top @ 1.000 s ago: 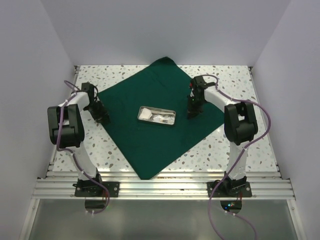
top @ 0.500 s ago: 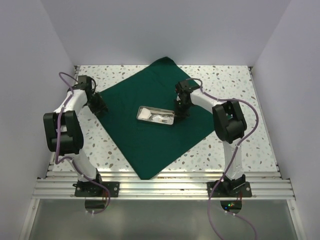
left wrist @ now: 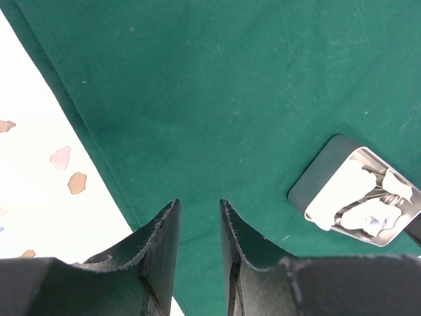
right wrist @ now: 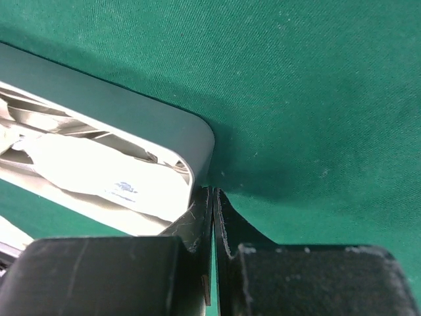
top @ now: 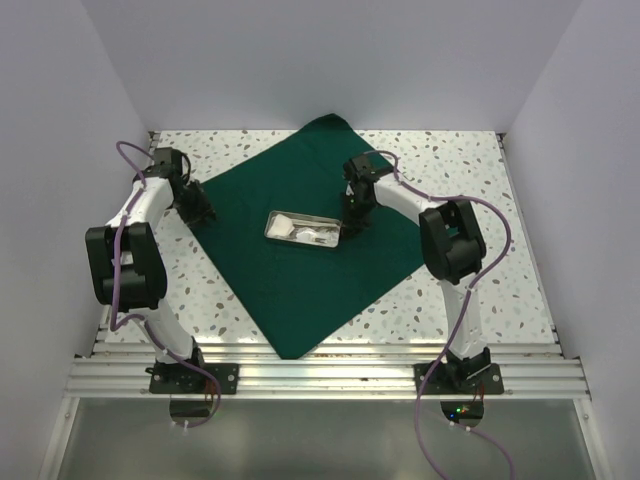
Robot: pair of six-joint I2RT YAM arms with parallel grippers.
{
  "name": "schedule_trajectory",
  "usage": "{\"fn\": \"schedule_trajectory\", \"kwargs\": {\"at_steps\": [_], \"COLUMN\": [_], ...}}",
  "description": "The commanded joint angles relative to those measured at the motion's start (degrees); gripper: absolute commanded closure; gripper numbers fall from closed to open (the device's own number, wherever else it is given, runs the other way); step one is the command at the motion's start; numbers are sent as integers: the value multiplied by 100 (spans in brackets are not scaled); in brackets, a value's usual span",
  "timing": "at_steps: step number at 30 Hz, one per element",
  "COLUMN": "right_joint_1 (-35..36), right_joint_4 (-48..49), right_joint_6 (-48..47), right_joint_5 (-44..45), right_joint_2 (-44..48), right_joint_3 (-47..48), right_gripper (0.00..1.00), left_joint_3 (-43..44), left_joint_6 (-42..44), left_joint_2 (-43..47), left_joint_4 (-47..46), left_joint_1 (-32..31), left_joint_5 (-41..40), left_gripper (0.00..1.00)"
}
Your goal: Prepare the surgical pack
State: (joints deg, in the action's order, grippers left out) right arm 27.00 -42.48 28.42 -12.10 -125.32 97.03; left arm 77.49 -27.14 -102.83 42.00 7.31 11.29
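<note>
Steel tray (top: pixel 303 229) with white pads (top: pixel 291 229) sits mid-drape, long side running left-right. Green drape (top: pixel 300 290) lies flat on the speckled table (top: pixel 520 300), diamond-wise, corners pointing far and near. Right gripper (right wrist: pixel 212 192) pressed together, tips at the tray's right end. Left gripper (left wrist: pixel 199 205) spread, empty, over the drape's left edge.

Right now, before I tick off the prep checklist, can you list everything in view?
surgical pack: one, dark green cloth, spread flat as a diamond on the table
metal tray: one, silver, on the cloth near its middle
pads: several, white, inside the tray; exact count unclear
table: one, white with speckles, under everything
left arm: one, white and black, left side
right arm: one, white and black, right side
left claw: one, black, open, above the cloth's left edge
right claw: one, black, shut, at the tray's right corner
</note>
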Motion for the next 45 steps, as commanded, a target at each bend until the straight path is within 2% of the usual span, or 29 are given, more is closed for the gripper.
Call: {"fn": "schedule_trajectory", "kwargs": {"at_steps": [1, 6, 9, 10, 12, 13, 16, 17, 18, 20, 24, 25, 31, 33, 35, 37, 45], "right_joint_1": [24, 24, 59, 120, 252, 453, 674, 718, 788, 1226, 2412, 2919, 4573, 4857, 5034, 5095, 5438], "right_joint_4": [-129, -637, -910, -981, -1104, -1079, -658, -352, -279, -235, 194, 274, 670, 934, 1039, 1206, 1365], "right_joint_6": [-108, -828, -1286, -1565, -1900, -2241, -2455, -2473, -2465, -2412, -2184, -2140, -1744, -1648, -1516, -1445, -1463], "right_joint_5": [223, 1191, 1701, 1815, 1965, 1957, 1283, 889, 363, 51, 303, 383, 1033, 1191, 1385, 1412, 1781], "right_joint_2": [86, 700, 1096, 1384, 1684, 2043, 2964, 3169, 3337, 3662, 4041, 4059, 3506, 3174, 2918, 2671, 1809], "right_joint_3": [246, 369, 395, 360, 264, 37, -780, -1009, -1333, -1520, -2248, -2363, -2813, -2857, -2787, -2708, -2162], "right_gripper": [100, 100, 95, 86, 72, 50, 19, 1, 1, 1, 3, 4, 18, 19, 25, 39, 39], "left_joint_3": [117, 91, -23, -76, -103, -120, -190, -217, -252, -410, -691, -770, -1305, -1464, -1640, -1790, -2019], "left_joint_6": [173, 217, 288, 314, 367, 376, 385, 376, 367, 314, 191, 104, -230, -283, -336, -354, -363], "left_joint_2": [149, 263, 446, 500, 649, 685, 808, 843, 930, 1045, 1439, 1510, 2160, 2467, 2653, 2899, 3427], "left_joint_4": [10, -7, -130, -165, -192, -166, -148, -139, -139, -157, -105, -52, 160, 203, 282, 370, 625], "left_joint_1": [7, -2, 7, -2, -2, -2, 7, 7, 7, -2, 7, 7, -2, 7, 7, 33, 86], "left_joint_5": [145, 181, 260, 242, 181, 128, 93, 93, 110, 137, 40, -73, -92, -92, -162, -162, -162], "left_gripper": [66, 64, 57, 53, 51, 50, 50, 50, 50, 50, 50, 50, 50, 50, 49, 49, 49]}}
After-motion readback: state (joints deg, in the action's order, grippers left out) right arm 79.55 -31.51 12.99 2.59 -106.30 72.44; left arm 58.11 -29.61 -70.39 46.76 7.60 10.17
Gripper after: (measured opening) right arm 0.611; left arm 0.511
